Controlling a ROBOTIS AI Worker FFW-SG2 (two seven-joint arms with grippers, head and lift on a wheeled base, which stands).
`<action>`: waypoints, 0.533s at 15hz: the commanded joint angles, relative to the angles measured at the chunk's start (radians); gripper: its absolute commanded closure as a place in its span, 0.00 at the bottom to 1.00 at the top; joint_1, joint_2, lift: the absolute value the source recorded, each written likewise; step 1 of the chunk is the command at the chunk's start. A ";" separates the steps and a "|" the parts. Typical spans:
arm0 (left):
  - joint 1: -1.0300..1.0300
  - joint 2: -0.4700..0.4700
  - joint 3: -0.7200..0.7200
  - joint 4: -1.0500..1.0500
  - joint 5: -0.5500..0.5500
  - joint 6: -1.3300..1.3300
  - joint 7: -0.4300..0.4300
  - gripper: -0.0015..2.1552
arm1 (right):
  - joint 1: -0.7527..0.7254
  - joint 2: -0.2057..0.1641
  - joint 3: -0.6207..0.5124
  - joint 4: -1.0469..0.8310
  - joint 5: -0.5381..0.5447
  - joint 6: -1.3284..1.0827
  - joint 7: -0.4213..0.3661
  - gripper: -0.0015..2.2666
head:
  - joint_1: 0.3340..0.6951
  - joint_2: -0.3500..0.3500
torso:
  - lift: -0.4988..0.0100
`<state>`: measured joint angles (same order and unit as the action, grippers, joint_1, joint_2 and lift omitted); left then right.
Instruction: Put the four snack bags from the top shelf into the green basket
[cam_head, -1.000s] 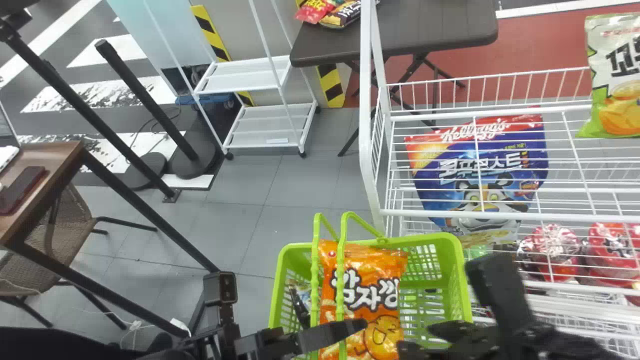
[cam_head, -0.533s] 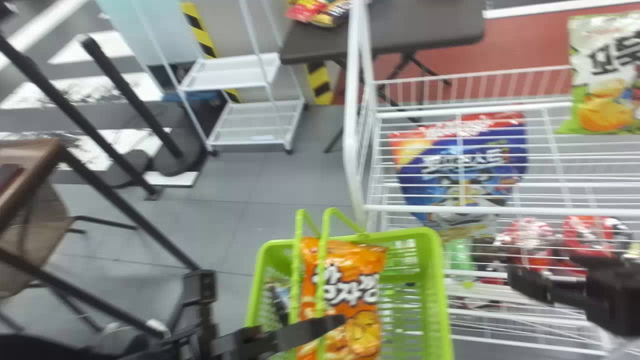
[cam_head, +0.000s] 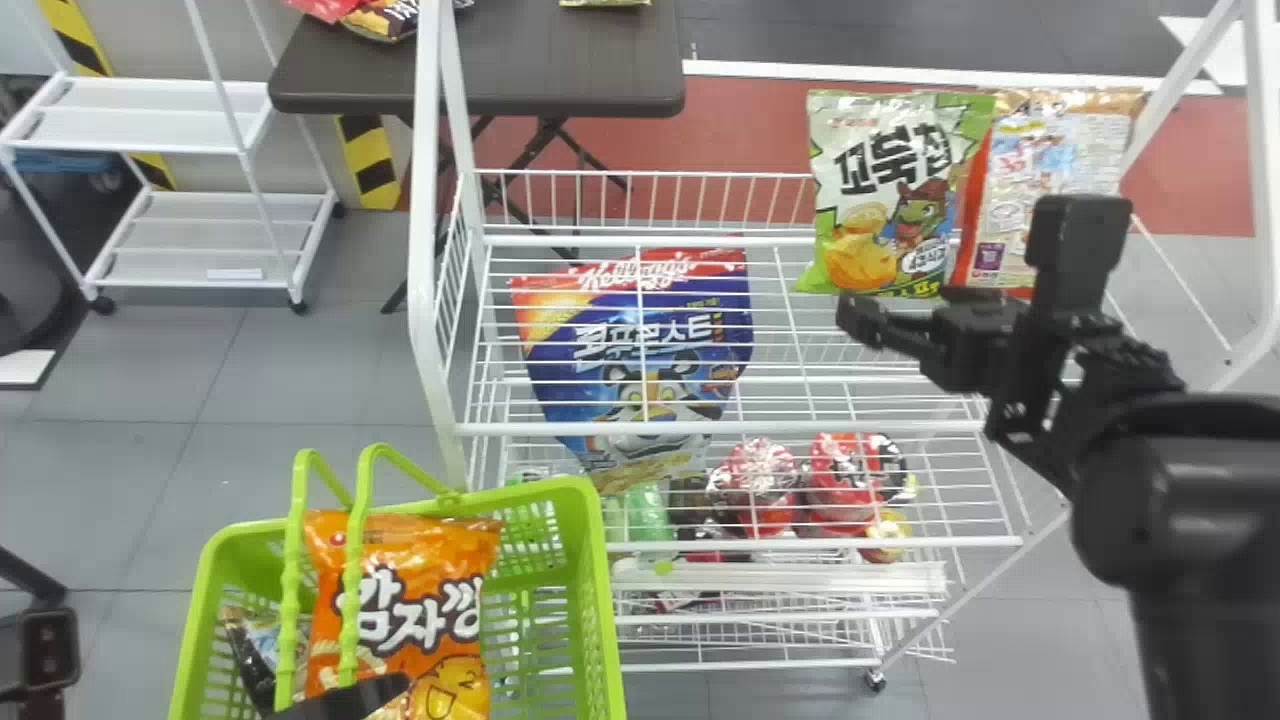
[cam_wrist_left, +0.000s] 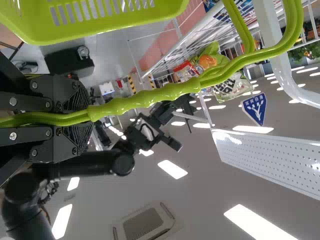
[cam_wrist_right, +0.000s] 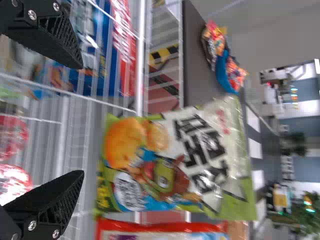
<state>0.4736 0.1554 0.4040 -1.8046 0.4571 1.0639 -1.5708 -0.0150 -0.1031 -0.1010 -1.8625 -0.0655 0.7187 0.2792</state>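
- Green-and-white snack bag (cam_head: 885, 195): stands upright toward the far side of the top shelf (cam_head: 640, 428). Likely the next pick.
- Red-edged snack bag (cam_head: 1050, 190) just to its right, back panel showing, the two edges meeting or slightly overlapping.
- Right gripper (cam_wrist_right: 82, 120) on the near side of the green-and-white bag, jaws wide apart, nothing between them. Step in hand, as I judge it: lining up for the grasp.
- To do it well: bring one finger to each face of the bag, square on, deep enough for a firm hold – then close gently. Packet looks puffed; a hard squeeze could make it slip or burst.
- Watch the neighbour: a finger straying right could snag it or tip it over. Lift straight up, above the wire rail, before swinging left.
- Green basket (cam_head: 600, 610) near and left of the rack. Inside, an orange snack bag (cam_head: 400, 610) and a darker packet (cam_head: 250, 650) to its left; about half done, I'd say.
- Left gripper (cam_wrist_left: 90, 117) closed on the basket handles (cam_wrist_left: 150, 97) – keep that steady for the drop.
- Blue-and-red pouch (cam_head: 640, 350) seen through the rack wires, left of the pair.
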 joint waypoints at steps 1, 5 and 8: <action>0.008 -0.001 0.003 -0.002 0.003 0.000 -0.010 1.00 | -0.095 0.000 0.006 0.167 0.042 -0.170 -0.003 0.03 | 1.00 0.38 | 0.98; 0.019 -0.004 0.007 -0.007 0.005 -0.003 -0.010 1.00 | -0.220 0.013 0.020 0.379 0.064 -0.179 -0.009 0.03 | 1.00 0.35 | 0.98; 0.027 -0.004 0.007 -0.015 0.005 -0.003 -0.010 1.00 | -0.284 0.020 0.050 0.499 0.122 -0.216 -0.060 0.07 | 1.00 0.36 | 0.98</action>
<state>0.4968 0.1520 0.4107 -1.8168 0.4617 1.0612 -1.5708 -0.2758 -0.0865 -0.0676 -1.4090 0.0312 0.5277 0.2339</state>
